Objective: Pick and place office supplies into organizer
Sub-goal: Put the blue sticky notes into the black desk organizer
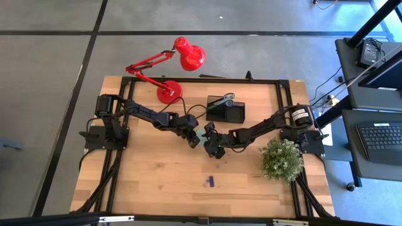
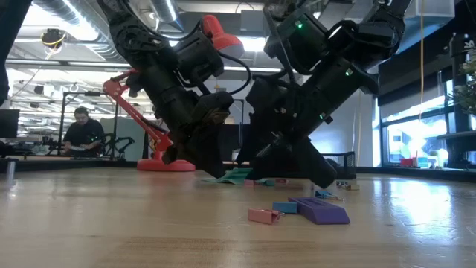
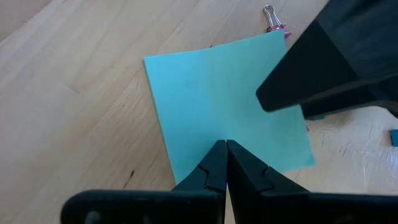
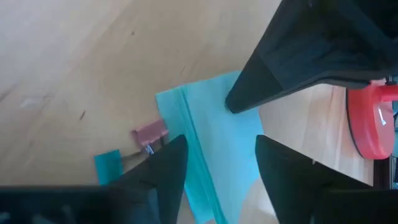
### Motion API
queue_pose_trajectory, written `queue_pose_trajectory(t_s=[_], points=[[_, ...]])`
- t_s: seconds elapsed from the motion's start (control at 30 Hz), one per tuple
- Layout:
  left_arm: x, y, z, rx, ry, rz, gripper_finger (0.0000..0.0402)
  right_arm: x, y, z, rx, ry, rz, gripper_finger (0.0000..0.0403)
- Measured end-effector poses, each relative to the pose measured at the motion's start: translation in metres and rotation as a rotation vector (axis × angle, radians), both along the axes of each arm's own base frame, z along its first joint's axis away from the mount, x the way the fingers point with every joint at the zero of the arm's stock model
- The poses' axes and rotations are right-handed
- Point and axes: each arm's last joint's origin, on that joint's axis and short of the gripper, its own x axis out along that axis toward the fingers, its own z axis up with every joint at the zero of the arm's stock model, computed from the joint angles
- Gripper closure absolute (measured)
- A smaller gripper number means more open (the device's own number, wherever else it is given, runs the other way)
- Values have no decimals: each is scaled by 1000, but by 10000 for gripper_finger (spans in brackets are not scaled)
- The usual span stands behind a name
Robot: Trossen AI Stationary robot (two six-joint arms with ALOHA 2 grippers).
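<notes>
A pale green sticky-note pad [image 3: 217,93] lies mid-table between my two grippers, and in the low view the pad [image 2: 238,176] looks tipped up at one side. My left gripper [image 3: 225,149] is shut, its tips at the middle of one pad edge. My right gripper [image 4: 217,152] is open and comes from the opposite side, with a finger on either side of the pad's edge [image 4: 193,155]. The black organizer [image 1: 225,108] stands farther back. Scissors lie in it; pens and pencils do not show clearly. My left gripper's shut fingertips meet the pad at the middle of its near edge [image 3: 214,134], slanting down from the table's left. The tips hide the spot, so I cannot tell whether they pinch the edge or press on it. Whether my right gripper touches the pad, I cannot tell.
A red desk lamp [image 1: 168,91] stands at the far left, a green plant [image 1: 281,159] at the right. A purple piece [image 2: 323,210], a pink piece [image 2: 262,216] and a blue piece [image 2: 284,208] lie toward the near edge. A pink binder clip [image 3: 273,18] lies beside the pad.
</notes>
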Motion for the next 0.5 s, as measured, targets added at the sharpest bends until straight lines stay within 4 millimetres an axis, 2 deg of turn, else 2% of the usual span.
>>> queue_pose_trajectory(t_s=[0.33,0.5], points=[[0,0,0,-4,5,-3,399,1,0,-4,2,6,2,279],[0,0,0,-11,4,-9,399,1,0,-5,3,-2,2,294]])
